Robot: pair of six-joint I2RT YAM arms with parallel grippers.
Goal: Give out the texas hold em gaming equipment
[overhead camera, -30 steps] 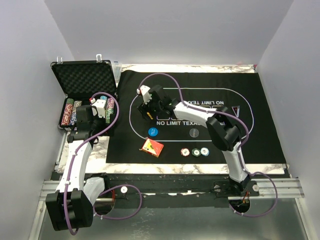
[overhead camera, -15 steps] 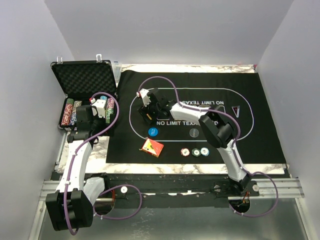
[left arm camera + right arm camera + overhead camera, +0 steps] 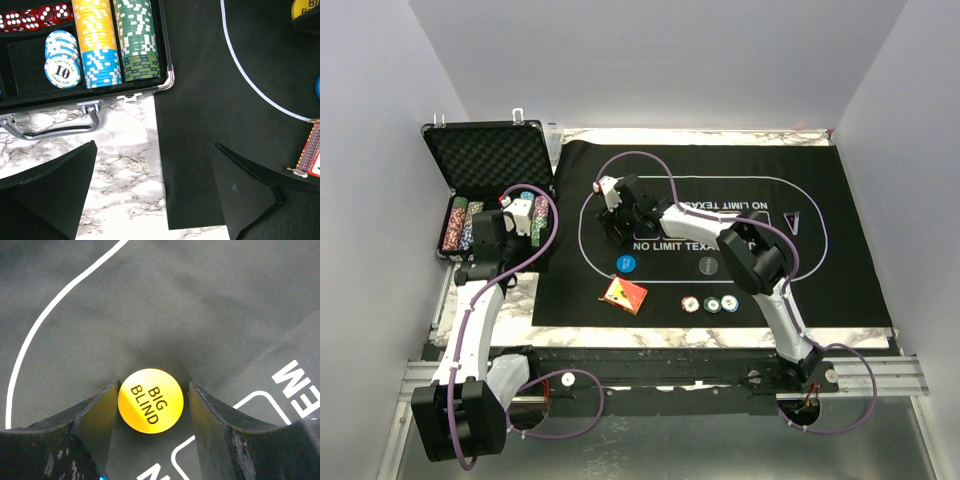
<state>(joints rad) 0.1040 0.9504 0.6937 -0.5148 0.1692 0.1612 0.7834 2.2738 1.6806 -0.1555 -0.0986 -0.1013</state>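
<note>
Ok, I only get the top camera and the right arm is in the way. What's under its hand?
Observer: A yellow disc reading BIG BLIND, flat on the black mat, between the right gripper's fingers.
Operator: Is it pinched?
Observer: Not fully. The finger on the left of the wrist view looks to touch it, but a thin gap shows at the other one.
Operator: What about the left hand?
Observer: The left gripper is wide open and empty, over the mat's edge near the case.
</note>
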